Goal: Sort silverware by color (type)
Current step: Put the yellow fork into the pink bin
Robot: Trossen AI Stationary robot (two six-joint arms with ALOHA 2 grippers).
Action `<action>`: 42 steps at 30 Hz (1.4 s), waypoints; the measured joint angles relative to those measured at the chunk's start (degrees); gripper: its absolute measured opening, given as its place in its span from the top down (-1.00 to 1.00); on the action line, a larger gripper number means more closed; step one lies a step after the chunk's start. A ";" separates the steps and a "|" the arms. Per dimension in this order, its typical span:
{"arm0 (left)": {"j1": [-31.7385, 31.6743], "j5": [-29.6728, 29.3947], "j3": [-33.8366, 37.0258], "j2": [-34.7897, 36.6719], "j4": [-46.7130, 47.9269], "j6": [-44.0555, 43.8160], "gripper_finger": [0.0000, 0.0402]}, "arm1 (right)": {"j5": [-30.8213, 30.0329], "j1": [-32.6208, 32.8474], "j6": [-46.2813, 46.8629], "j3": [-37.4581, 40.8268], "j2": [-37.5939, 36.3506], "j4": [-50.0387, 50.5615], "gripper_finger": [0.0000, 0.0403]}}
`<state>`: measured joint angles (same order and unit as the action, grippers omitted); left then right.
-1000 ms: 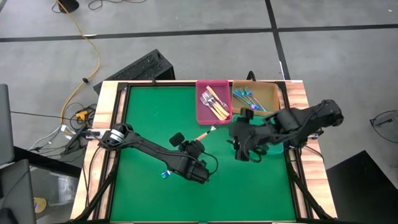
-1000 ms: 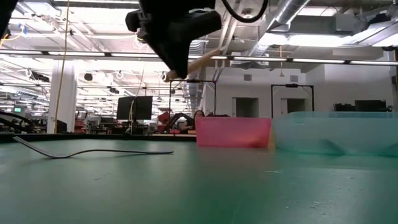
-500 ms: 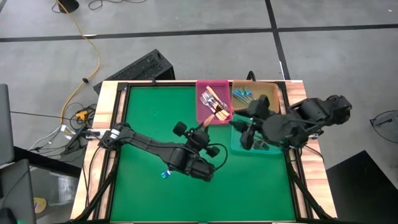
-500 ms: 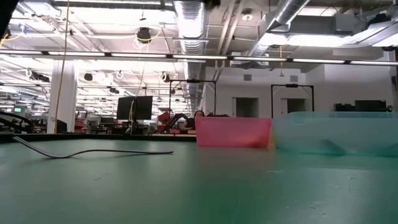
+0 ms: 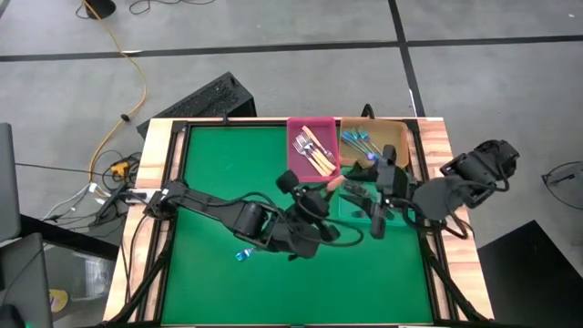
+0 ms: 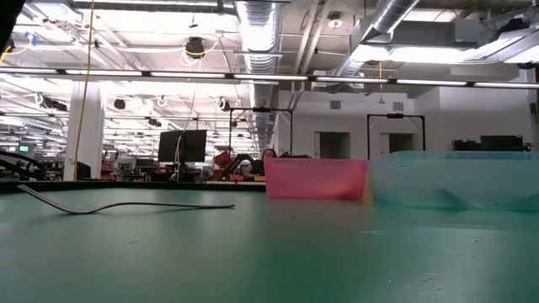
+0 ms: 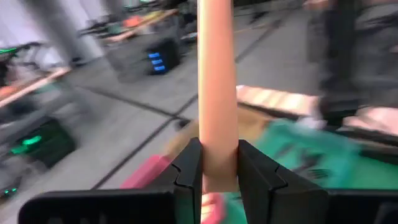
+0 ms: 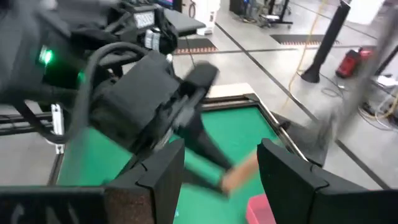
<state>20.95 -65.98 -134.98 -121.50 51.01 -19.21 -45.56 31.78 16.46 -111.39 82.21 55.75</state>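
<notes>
I have the left gripper clamped on the tan handle of a silver fork, handle sticking straight out past the fingers. In the overhead view that left gripper sits near the table's middle, just by the near right corner of the pink rectangular bin, which already holds tan-handled forks.

The relation that matters: the bin lies just far-left of the jaws, and the fork's long axis (tan tip showing) points toward the right, not yet over the bin. The left arm is clearly the nearer one for this drop.

The right gripper has its jaws partly open and holds nothing; overhead, it hovers over the clear teal bin, beside the brown cardboard box with blue forks.

One dark slim fork lies flat on the green table mat, well apart to the left.
</notes>
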 joint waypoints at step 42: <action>1.92 38.26 0.31 5.63 -24.10 29.43 0.74 | -8.21 17.56 -10.60 0.02 -1.56 -10.28 -0.10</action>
<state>22.87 -27.72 -134.67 -115.87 26.91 10.22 -53.77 49.34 5.86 -111.37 80.66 45.47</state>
